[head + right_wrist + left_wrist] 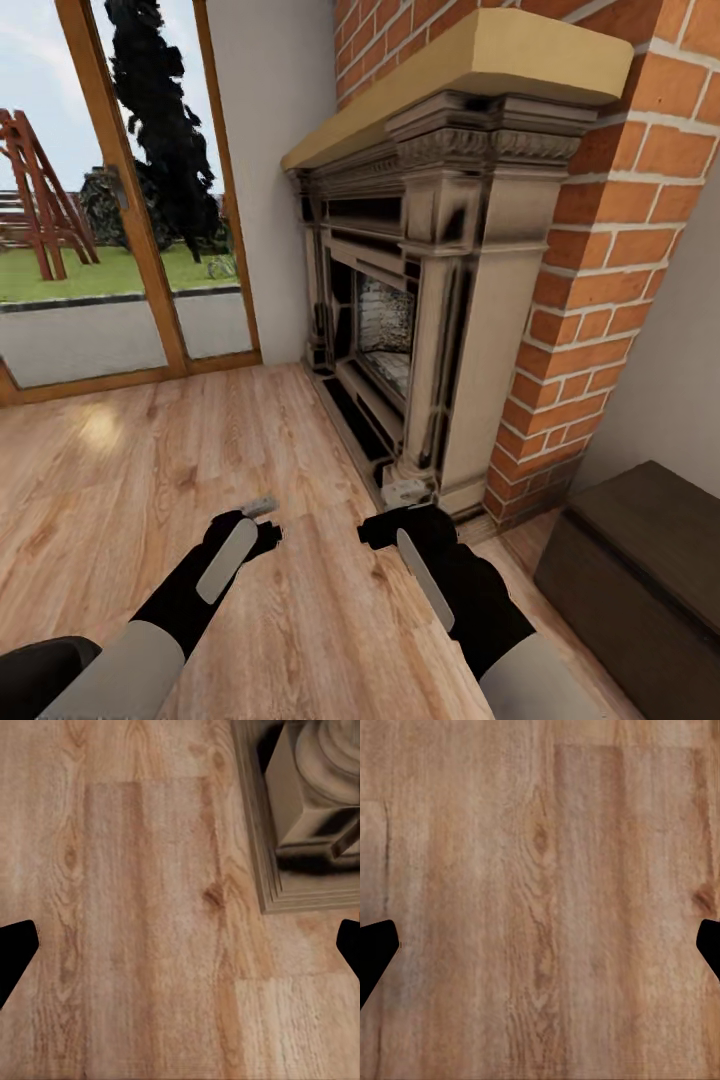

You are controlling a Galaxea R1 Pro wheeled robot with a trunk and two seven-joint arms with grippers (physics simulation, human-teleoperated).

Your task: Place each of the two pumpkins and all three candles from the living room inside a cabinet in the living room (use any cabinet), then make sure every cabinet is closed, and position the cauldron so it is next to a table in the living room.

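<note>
**Both arms over bare floor, one cabinet off to my right**

From the head camera I count two grippers, one fireplace [420, 300] and one cabinet [640, 570]. My left gripper [262, 507] and right gripper [405, 492] hang over the wood floor [150, 470]. From up here the fingers are too foreshortened for me to tell their spread. The dark-brown cabinet sits to the right of my right gripper, near it, cut off by the frame edge, its front shut as far as I can see. The fireplace stands just ahead of the right gripper, against a brick chimney [610, 250].

Left wrist camera: two dark fingertips [375, 952] sit at opposite edges, spread wide, holding nothing, planks beneath.

Right wrist camera: the fingertips [15, 952] are equally spread and empty; the fireplace's column base [307, 817] lies ahead, partly cropped.
</note>
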